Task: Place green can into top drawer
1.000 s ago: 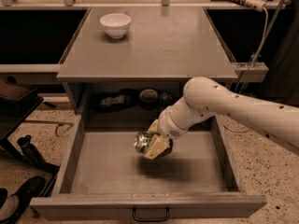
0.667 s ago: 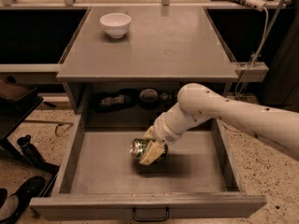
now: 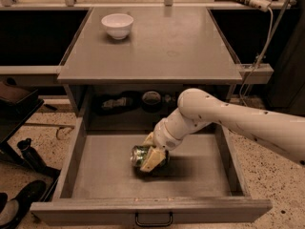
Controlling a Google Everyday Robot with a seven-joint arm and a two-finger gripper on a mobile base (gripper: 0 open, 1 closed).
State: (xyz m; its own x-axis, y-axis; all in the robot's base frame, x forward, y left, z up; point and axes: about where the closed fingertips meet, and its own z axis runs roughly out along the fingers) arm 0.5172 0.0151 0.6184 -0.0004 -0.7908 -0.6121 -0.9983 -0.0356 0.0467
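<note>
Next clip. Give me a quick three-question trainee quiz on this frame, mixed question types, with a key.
1. True or false: the white bowl lies inside the top drawer.
2. What is the end effector opening to let go of? A) green can B) white bowl C) nothing
3. Fill in: the end effector is low inside the open ___, near the middle of its floor.
Key: 1 false, the white bowl stands on the tabletop; 2 A; 3 top drawer.

The gripper (image 3: 151,157) sits low inside the open top drawer (image 3: 102,178), opening to let go of the green can (image 3: 138,155), which seems to touch the drawer floor near its middle.
</note>
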